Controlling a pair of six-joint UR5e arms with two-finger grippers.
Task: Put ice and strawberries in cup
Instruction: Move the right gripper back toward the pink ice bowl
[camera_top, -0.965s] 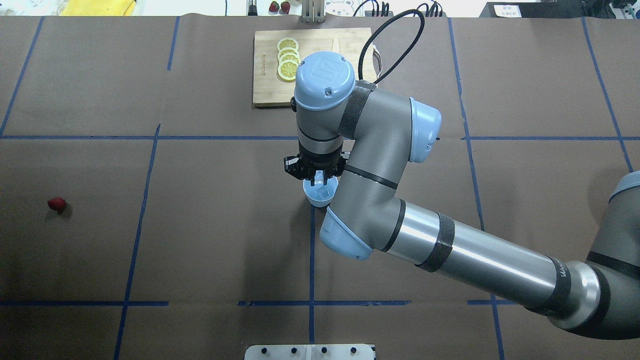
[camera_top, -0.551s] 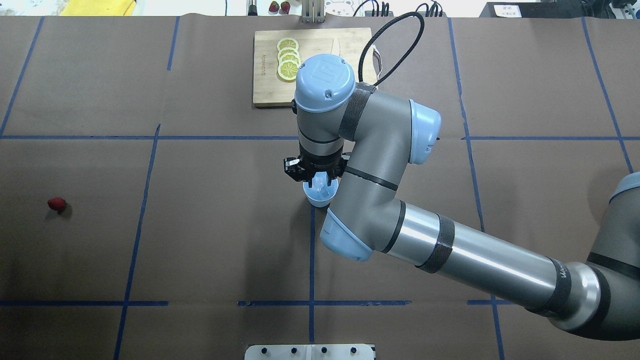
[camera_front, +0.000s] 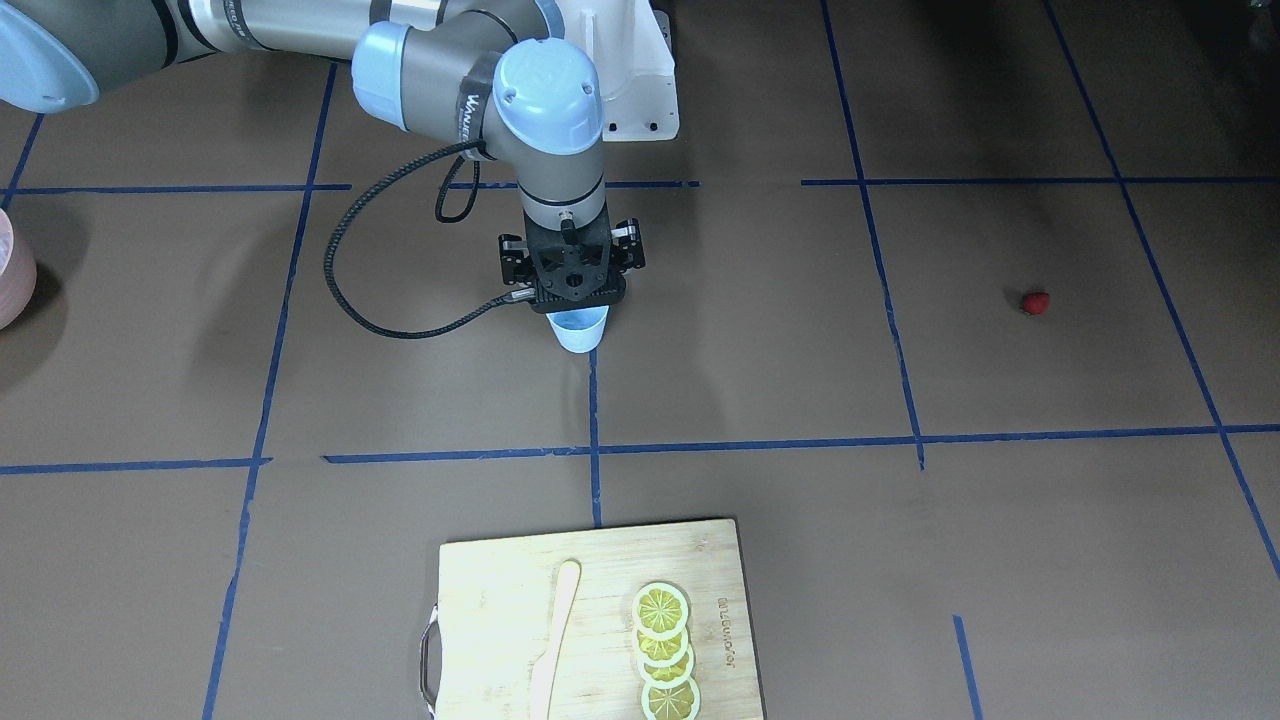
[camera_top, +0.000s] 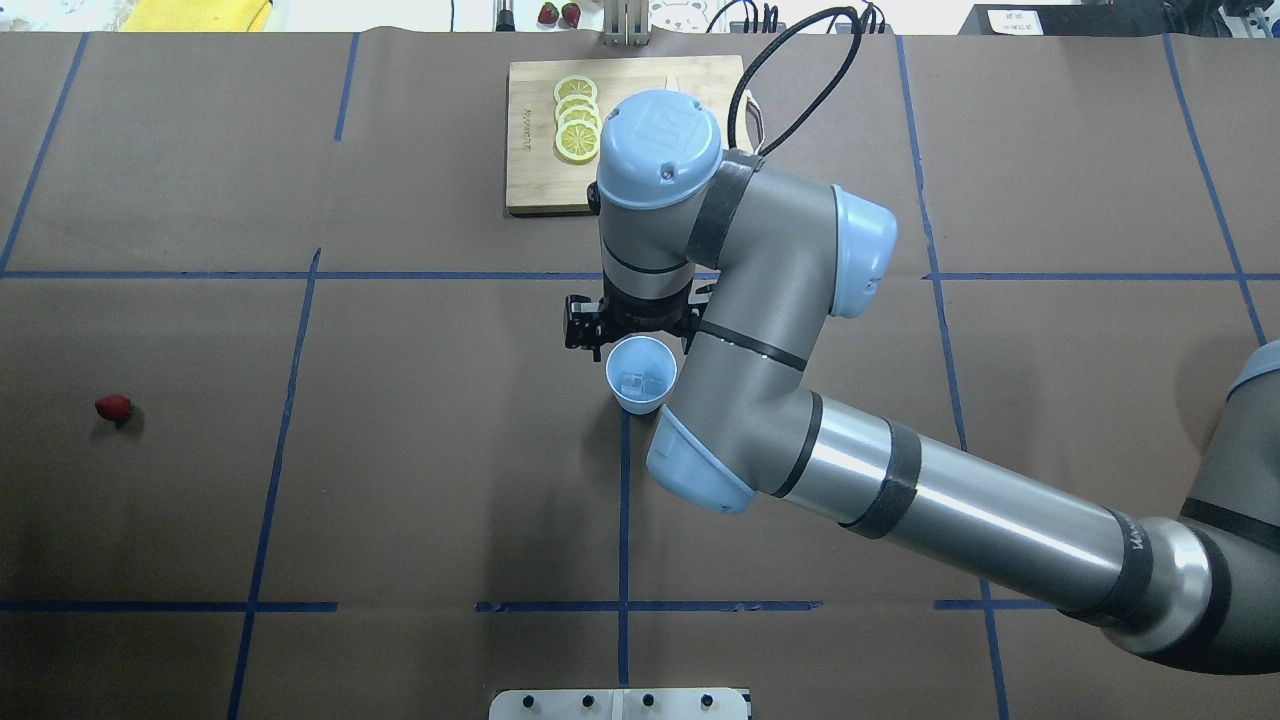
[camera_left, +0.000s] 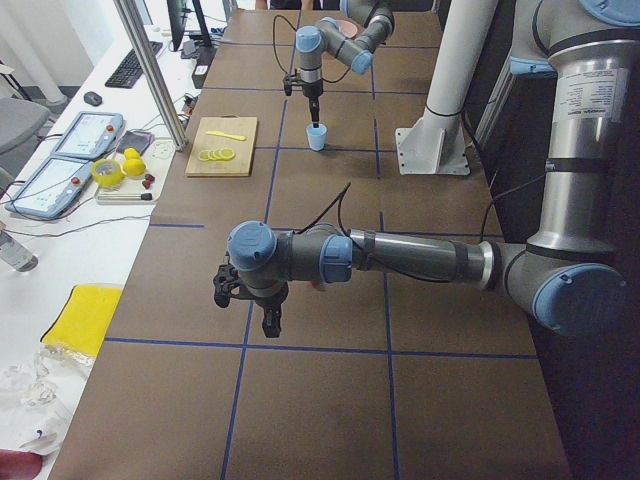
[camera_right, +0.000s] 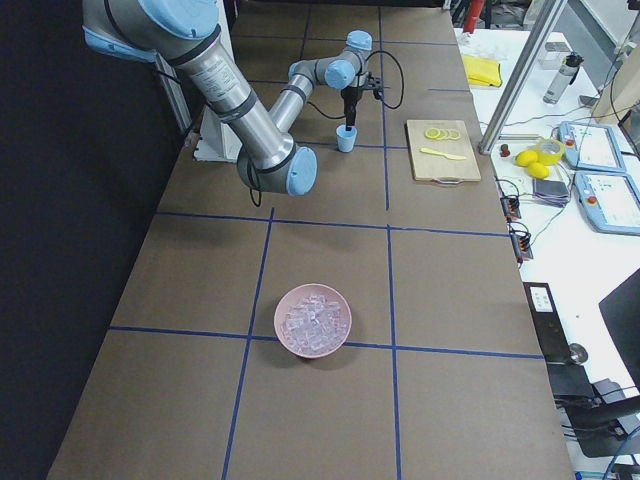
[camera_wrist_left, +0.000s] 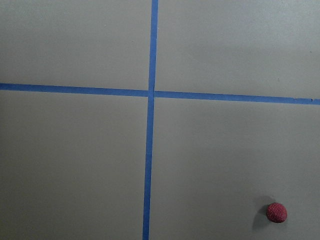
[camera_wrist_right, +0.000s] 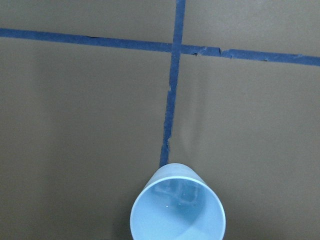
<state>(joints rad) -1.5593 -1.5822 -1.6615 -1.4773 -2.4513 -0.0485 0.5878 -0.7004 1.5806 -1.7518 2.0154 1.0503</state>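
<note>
Front-facing: the right gripper (camera_front: 572, 298) hangs just above the cup (camera_front: 581, 331), fingers spread wide open. The berry (camera_front: 1036, 302) lies well apart at the cup's 3 o'clock, the board (camera_front: 490, 580) at 6 o'clock.
Overhead: ice (camera_top: 636, 382) sits inside the cup, the gripper at its 12 o'clock.
Left side: the left gripper (camera_left: 268, 322) hovers over the table (camera_left: 330, 400), its spread unreadable.
Right side: a bowl (camera_right: 278, 322) holds ice.
Left wrist: berry at 5 o'clock.
Right wrist: cup upright at 6 o'clock.
</note>
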